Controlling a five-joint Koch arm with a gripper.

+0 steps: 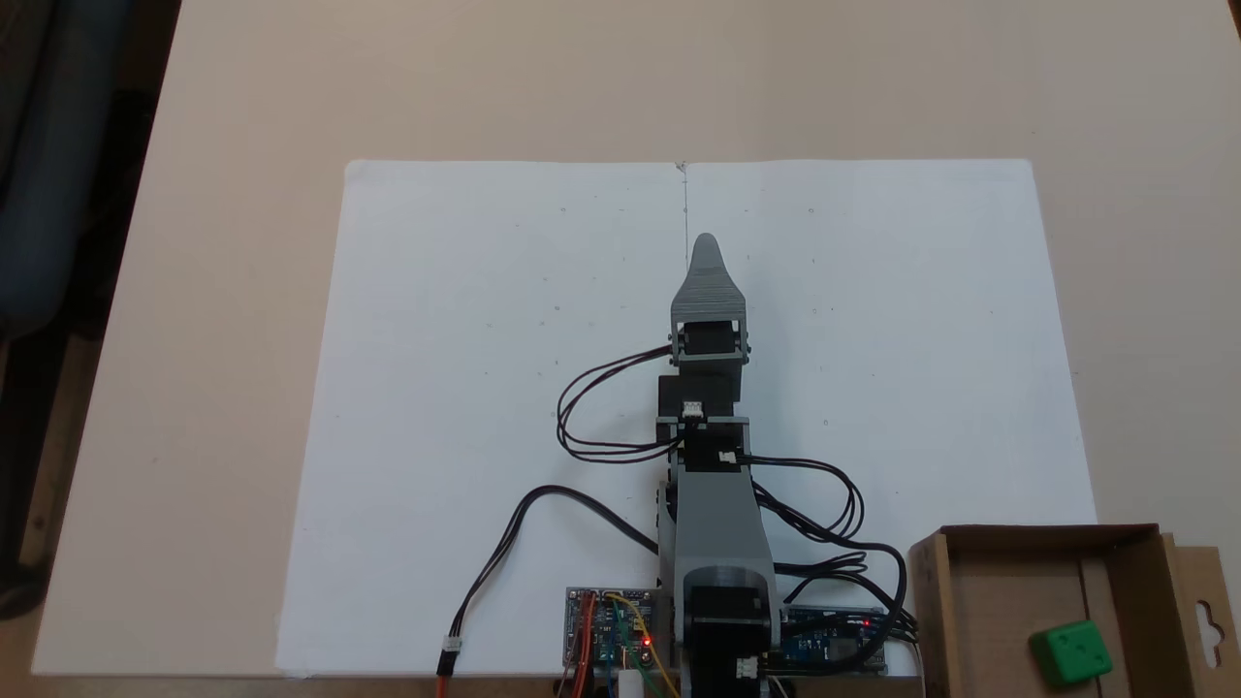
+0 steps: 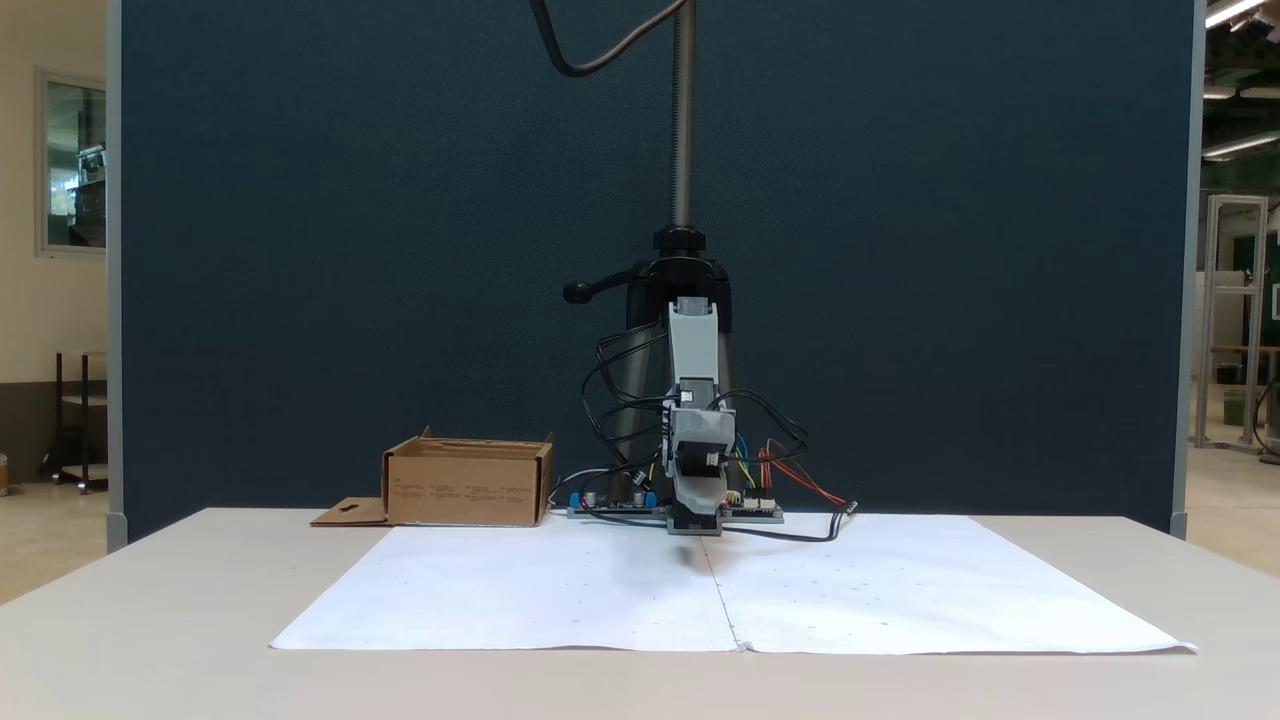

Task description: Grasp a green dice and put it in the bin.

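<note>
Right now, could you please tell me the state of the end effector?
End effector: cannot be told, its jaws overlap; holding nothing. The green dice lies in the bin.

Bright green dice [image 1: 1070,651] with sunken pips inside brown cardboard bin [image 1: 1008,582]. Grey arm [image 1: 713,485] trailing black cables over white paper sheet [image 1: 465,388] on beige table [image 1: 194,291]. Dark blue partition [image 2: 400,250] behind.
</note>
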